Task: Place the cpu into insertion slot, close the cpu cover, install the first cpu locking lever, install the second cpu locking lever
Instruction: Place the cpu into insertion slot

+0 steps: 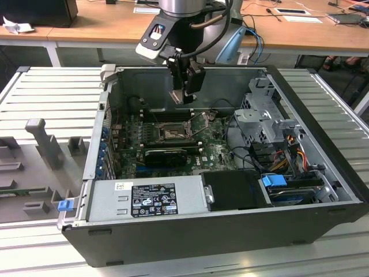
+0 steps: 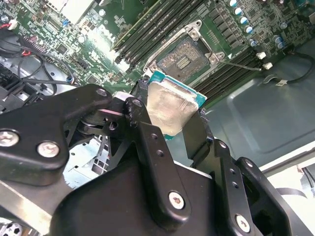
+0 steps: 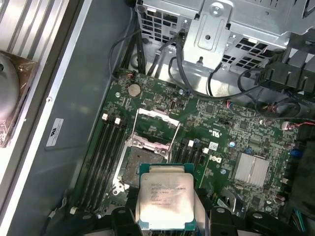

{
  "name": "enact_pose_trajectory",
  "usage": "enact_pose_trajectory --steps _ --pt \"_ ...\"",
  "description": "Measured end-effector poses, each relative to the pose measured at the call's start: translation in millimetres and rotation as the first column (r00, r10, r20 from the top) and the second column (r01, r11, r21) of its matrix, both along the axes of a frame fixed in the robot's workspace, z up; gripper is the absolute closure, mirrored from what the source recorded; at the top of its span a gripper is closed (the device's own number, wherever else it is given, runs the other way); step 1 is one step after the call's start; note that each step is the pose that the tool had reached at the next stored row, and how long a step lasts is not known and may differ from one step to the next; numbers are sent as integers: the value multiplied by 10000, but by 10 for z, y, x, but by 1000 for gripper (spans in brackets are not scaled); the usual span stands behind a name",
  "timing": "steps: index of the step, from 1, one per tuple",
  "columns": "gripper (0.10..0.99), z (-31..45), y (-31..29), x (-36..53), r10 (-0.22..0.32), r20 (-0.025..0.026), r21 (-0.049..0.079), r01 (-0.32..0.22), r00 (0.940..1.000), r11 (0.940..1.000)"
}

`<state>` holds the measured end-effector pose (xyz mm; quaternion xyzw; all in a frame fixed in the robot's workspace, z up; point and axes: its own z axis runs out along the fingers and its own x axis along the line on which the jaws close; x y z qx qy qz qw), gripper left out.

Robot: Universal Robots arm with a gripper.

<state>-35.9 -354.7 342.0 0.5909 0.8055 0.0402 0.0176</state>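
My gripper (image 1: pixel 184 97) hangs inside the open computer case, shut on the cpu (image 3: pixel 166 196), a flat square chip with a pale metal top and a teal edge. In both wrist views the black fingers (image 2: pixel 142 130) clamp the cpu (image 2: pixel 170 105) on two opposite sides. It is held in the air just short of the insertion slot (image 3: pixel 137 166), a dark square socket with a silvery rim on the green board, also seen as the insertion slot (image 2: pixel 184 56) and the insertion slot (image 1: pixel 172 134). The cpu cover (image 3: pixel 156 129) is swung open beyond the socket.
Memory slots (image 3: pixel 106 157) run beside the socket. A black graphics card (image 1: pixel 164 154), a grey power supply (image 1: pixel 147 199) and a metal drive cage (image 1: pixel 262 115) with cables crowd the case. Its walls (image 1: pixel 109 115) enclose the board. A small heatsink (image 3: pixel 251 169) sits nearby.
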Motion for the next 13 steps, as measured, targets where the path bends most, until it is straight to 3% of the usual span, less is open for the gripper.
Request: enact_pose_trajectory --steps 13 --pt "561 -13 0 0 -641 1 -8 641 9979 9979"
